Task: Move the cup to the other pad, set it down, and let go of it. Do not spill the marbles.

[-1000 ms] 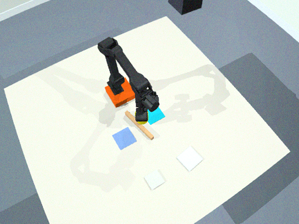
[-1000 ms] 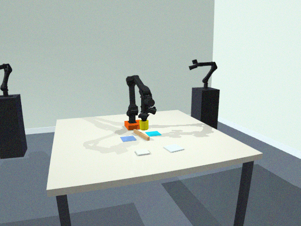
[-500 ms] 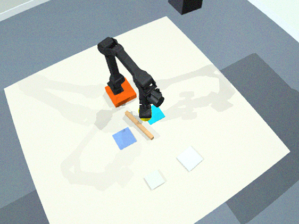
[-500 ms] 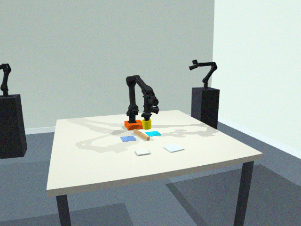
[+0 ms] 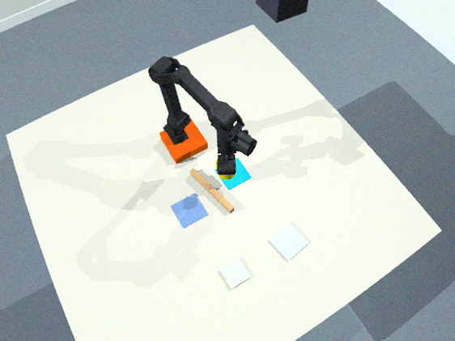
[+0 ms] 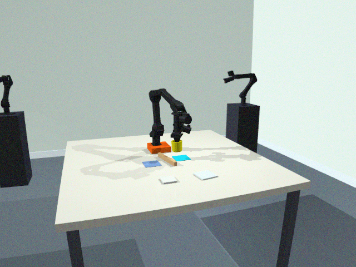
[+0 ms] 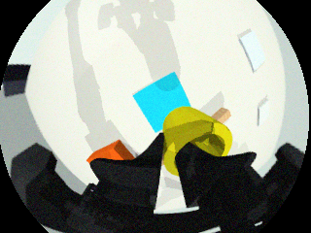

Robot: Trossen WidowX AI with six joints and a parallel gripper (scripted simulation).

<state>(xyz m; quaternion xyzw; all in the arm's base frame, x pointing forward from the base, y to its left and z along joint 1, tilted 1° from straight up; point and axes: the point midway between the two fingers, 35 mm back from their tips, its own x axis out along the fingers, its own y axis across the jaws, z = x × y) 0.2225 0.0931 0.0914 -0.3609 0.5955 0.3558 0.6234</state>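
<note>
The yellow cup [image 5: 227, 177] [image 6: 176, 146] [image 7: 187, 118] is upright in the air above the table. My gripper [image 5: 226, 171] [image 6: 177, 140] [image 7: 166, 135] is shut on its wall. In the top view the cup overlaps the left part of the cyan pad [image 5: 241, 178] [image 6: 181, 158] [image 7: 157, 104]; in the exterior view a gap shows between cup and pad. The blue pad [image 5: 189, 215] [image 6: 151, 164] lies on the other side of the wooden bar and is bare. The marbles cannot be made out; the cup's inside is mostly hidden or dark.
The wooden bar [image 5: 213, 191] [image 6: 167, 159] [image 7: 222, 116] lies between the pads. The orange base block [image 5: 192, 150] [image 6: 158, 148] [image 7: 114, 151] is under the arm. Two white tiles [image 5: 289, 240] [image 5: 235, 273] [image 6: 205, 174] [image 6: 168, 179] lie toward the table's front.
</note>
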